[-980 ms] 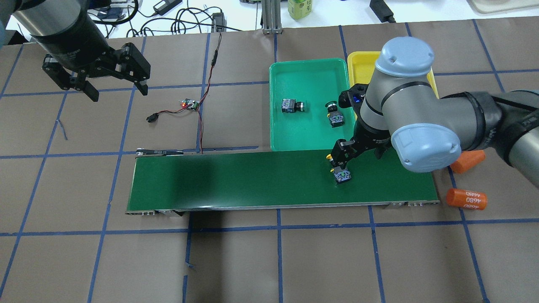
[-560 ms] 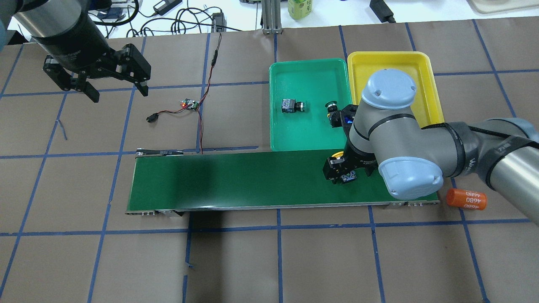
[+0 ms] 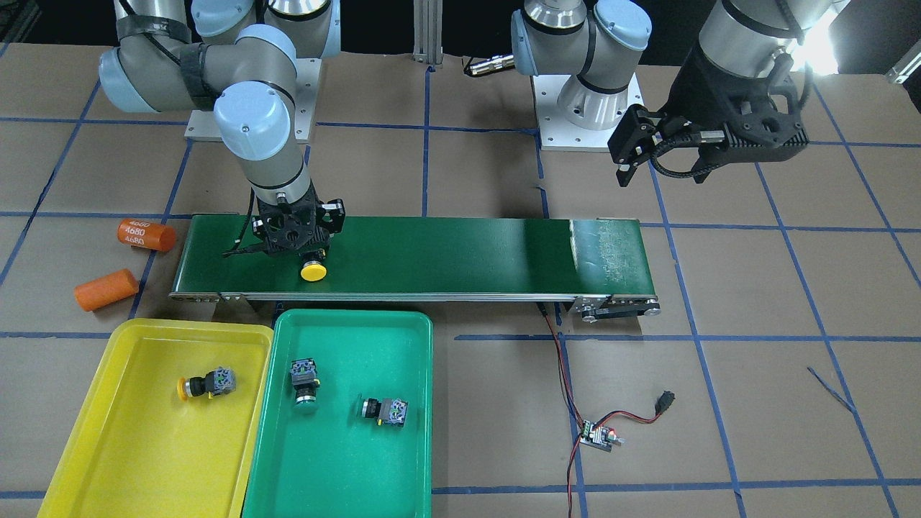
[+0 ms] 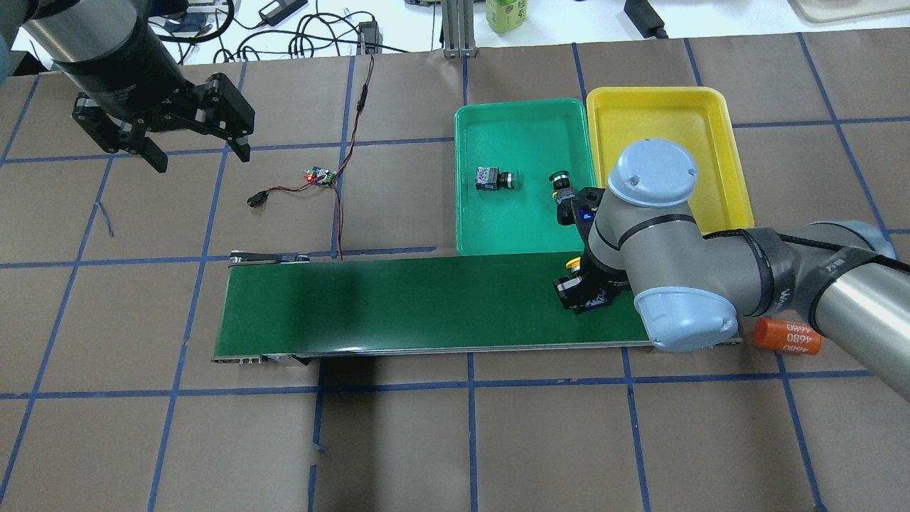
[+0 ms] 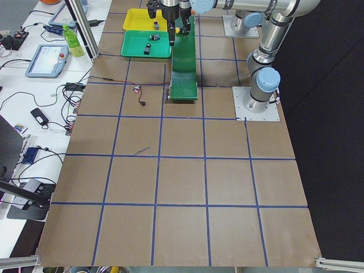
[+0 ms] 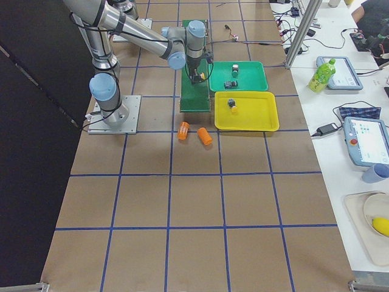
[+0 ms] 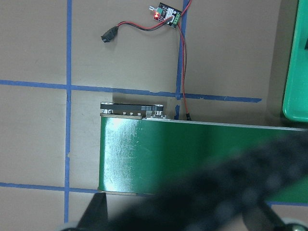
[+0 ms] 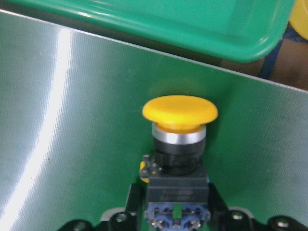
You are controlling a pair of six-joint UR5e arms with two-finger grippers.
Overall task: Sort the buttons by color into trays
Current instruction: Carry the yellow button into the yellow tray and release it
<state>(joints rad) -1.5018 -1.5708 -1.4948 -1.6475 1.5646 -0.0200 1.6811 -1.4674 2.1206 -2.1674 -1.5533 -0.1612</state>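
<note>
A yellow button point(image 8: 179, 126) lies on the conveyor belt point(image 4: 391, 299) with its cap toward the green tray point(image 4: 519, 121). My right gripper point(image 4: 579, 291) is low on the belt and closing on this button's contact block; it also shows in the front view point(image 3: 296, 237). Two green buttons point(image 3: 304, 385) point(image 3: 385, 411) lie in the green tray point(image 3: 338, 467). Another yellow button point(image 3: 205, 385) lies in the yellow tray point(image 3: 108, 446), hidden by my arm in the overhead view. My left gripper point(image 4: 201, 158) is open and empty, high over the table's far left.
Two orange cylinders point(image 3: 146, 234) point(image 3: 106, 289) lie beside the belt's end near my right arm. A small circuit board with red and black wires point(image 4: 320, 176) lies between my left gripper and the green tray. The yellow tray point(image 4: 661, 114) adjoins the green one.
My right gripper has dropped onto the belt, straddled the yellow button, and begun closing on its block. My left arm has not moved.
</note>
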